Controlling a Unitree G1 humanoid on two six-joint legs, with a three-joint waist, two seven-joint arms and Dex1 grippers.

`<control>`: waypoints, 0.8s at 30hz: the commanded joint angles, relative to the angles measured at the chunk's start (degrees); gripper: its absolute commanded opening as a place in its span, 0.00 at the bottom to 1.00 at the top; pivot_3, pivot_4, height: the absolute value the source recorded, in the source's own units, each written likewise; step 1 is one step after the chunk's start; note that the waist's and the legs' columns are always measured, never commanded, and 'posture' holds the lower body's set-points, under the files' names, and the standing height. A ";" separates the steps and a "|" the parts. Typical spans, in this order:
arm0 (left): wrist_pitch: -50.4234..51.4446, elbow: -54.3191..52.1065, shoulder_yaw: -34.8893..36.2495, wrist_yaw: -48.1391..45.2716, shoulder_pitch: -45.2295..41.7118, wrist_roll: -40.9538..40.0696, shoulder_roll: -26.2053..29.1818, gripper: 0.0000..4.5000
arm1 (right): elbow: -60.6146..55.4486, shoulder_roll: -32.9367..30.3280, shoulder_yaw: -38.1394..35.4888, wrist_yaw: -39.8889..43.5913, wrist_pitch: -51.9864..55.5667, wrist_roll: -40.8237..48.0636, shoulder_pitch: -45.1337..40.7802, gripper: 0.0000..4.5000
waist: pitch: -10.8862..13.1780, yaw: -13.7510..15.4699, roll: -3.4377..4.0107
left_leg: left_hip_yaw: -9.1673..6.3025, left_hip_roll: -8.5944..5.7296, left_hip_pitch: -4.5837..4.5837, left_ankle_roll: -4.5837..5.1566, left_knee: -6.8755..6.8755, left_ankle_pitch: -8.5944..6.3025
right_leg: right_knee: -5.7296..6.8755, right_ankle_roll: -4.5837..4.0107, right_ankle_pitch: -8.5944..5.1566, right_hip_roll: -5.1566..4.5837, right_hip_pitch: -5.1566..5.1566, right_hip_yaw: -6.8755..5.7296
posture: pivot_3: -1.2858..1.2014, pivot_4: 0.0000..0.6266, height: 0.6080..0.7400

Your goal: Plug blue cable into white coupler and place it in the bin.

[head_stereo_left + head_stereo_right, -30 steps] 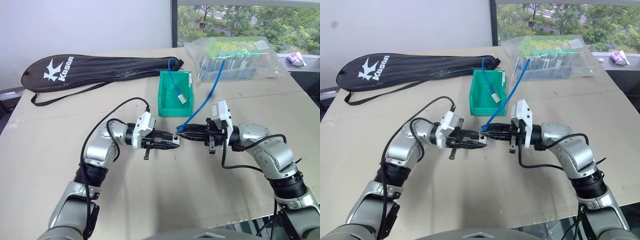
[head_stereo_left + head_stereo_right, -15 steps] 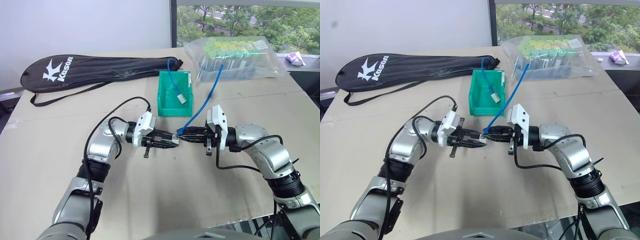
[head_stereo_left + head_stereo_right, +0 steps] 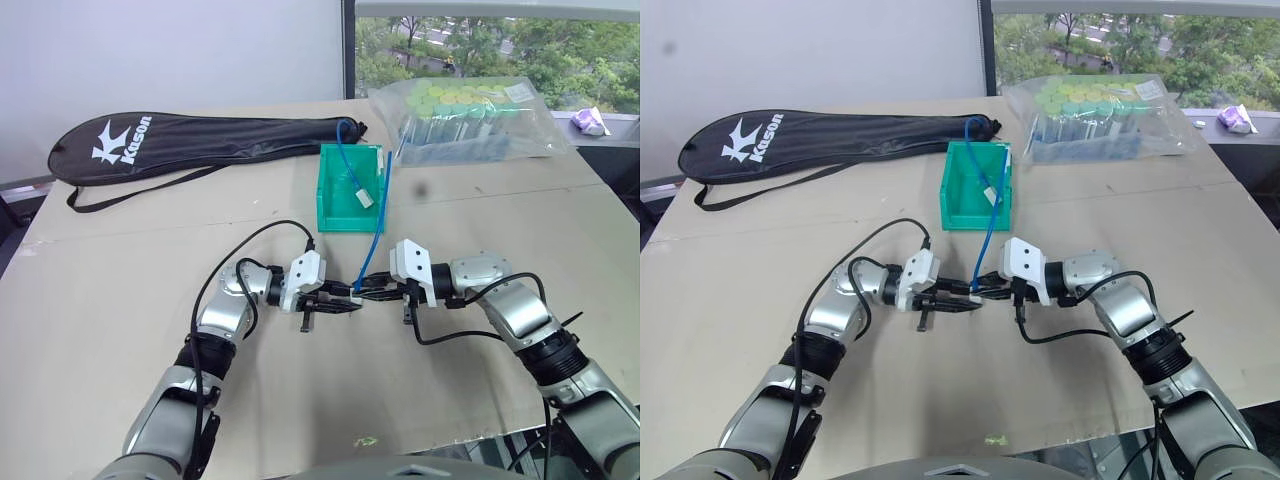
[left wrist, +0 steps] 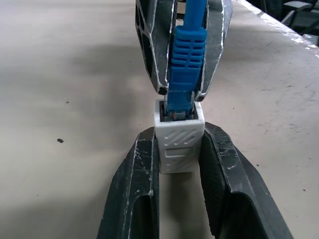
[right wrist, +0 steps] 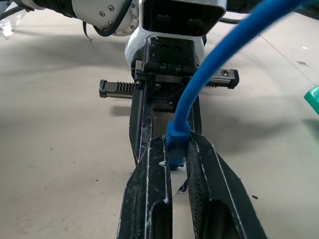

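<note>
Low over a matte tan table point(image 3: 120, 300), the left gripper point(image 4: 177, 149) clamps the ridged white coupler point(image 4: 178, 144) while the right gripper point(image 5: 174, 154) pinches the ribbed boot of the blue cable point(image 3: 378, 225), its plug seated in the socket. Beyond, the cable arcs up into the air near the glossy green bin point(image 3: 335, 215).

Ribbed white plastic coupler point(image 4: 178, 142)
</note>
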 commanded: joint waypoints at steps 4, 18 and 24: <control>-4.14 1.39 -0.94 1.21 -1.68 0.95 -3.26 0.12 | 9.02 0.85 6.04 2.09 3.27 -6.15 2.72 0.00 | -0.40 0.00 -0.01 | -0.03 0.01 0.69 0.01 -0.01 0.00 | 0.00 0.12 -0.22 0.00 0.63 0.02 | 0.52 0.24 1.00; 6.51 -17.27 5.31 6.75 10.18 -3.07 6.26 0.99 | -1.59 3.60 -6.46 0.17 7.37 4.38 0.16 0.00 | -0.59 -1.29 0.09 | -0.03 0.20 0.51 0.01 -0.29 0.00 | 0.04 0.00 -0.01 0.12 0.25 0.13 | 0.52 0.24 1.00; 20.43 -33.74 13.28 16.02 18.44 -7.52 12.90 0.99 | -5.55 4.16 -11.52 -1.70 12.70 8.80 -5.43 0.00 | -0.45 -1.08 0.10 | -0.05 0.20 -0.55 0.00 -0.16 0.00 | 0.06 0.04 0.02 -0.12 -0.72 0.03 | 0.52 0.24 1.00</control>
